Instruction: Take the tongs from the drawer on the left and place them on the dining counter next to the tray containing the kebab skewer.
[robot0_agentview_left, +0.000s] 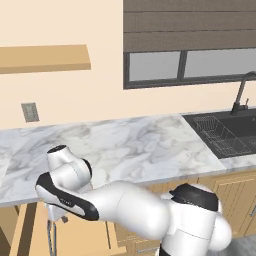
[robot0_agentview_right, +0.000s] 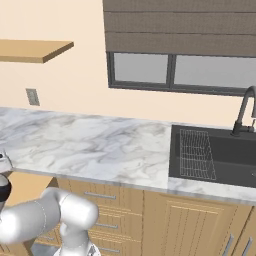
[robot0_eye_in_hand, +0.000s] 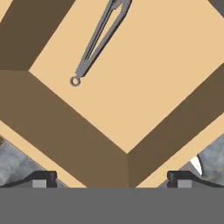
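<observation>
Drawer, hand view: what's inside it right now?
The drawer is open. On its light-wood floor lie the tongs, slim grey metal with a small ring at the joined end. Their far tips run past the picture's top edge. The open gripper hovers above.

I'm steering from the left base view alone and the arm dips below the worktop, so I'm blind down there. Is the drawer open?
Observer: Yes. The hand view looks down into the open drawer.
Operator: Are the tongs inside?
Observer: Yes, the tongs lie flat on the drawer floor, ring end nearest a corner.
Operator: Has the hand got them?
Observer: No. The hand is open, above the drawer's near corner, clear of the tongs.
</observation>
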